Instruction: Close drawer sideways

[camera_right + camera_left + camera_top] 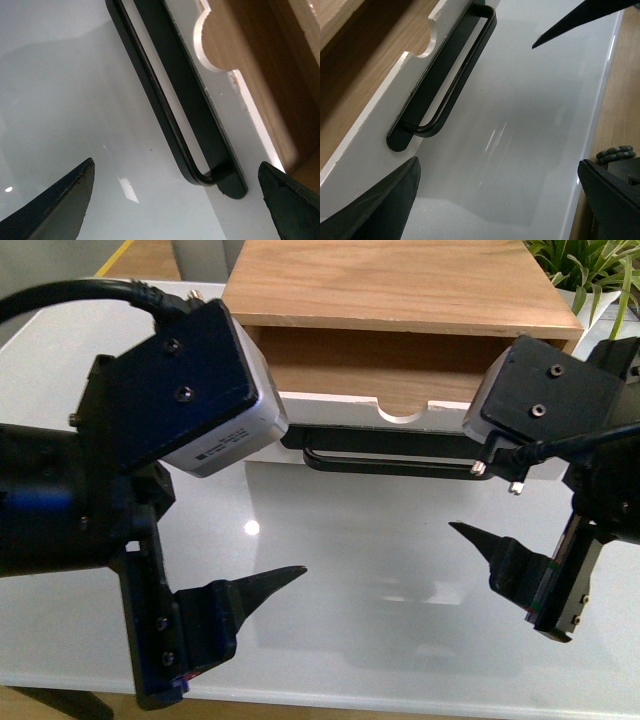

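The drawer stands pulled out of the light-wood box. Its white front carries a long black bar handle and a semicircular notch. My left gripper is open and empty over the table, in front of the handle's left end. One of its fingers shows in the front view. My right gripper is open and empty in front of the handle's right end. One of its fingers shows in the front view. Neither gripper touches the drawer.
The box stands at the back of a glossy white table. A green plant is at the back right. The table's front edge runs just below both grippers. Wood floor shows beyond the table's edge.
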### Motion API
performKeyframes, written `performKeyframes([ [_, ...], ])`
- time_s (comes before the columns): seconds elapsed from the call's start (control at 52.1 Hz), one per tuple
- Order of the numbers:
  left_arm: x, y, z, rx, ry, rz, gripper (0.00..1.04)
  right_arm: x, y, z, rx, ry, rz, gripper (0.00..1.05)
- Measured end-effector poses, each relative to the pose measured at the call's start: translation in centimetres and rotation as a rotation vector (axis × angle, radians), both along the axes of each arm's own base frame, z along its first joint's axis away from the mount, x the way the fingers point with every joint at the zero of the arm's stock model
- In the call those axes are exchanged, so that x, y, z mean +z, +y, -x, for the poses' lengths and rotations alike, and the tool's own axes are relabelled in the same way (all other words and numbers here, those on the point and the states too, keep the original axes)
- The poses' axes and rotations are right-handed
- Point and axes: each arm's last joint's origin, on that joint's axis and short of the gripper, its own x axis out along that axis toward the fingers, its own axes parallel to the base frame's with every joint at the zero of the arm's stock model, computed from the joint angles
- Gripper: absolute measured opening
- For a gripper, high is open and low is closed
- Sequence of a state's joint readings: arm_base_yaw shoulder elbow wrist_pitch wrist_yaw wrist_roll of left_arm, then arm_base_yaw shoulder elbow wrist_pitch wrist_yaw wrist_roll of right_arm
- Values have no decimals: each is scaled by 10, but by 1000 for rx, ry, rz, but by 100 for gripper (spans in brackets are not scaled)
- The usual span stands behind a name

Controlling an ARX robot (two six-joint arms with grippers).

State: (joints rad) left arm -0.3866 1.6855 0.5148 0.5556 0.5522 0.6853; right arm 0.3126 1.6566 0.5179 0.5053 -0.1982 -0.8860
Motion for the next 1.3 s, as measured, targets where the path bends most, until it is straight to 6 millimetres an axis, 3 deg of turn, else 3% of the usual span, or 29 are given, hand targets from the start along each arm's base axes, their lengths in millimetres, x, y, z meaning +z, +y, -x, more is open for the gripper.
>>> performKeyframes([
  [0.499, -9, -20, -24, -32, 11, -6, 96, -21, 12, -13, 29, 35, 4, 96],
  [1.305, -15, -34, -50, -38, 41, -21, 96, -25, 20, -22, 67, 51, 5, 96],
])
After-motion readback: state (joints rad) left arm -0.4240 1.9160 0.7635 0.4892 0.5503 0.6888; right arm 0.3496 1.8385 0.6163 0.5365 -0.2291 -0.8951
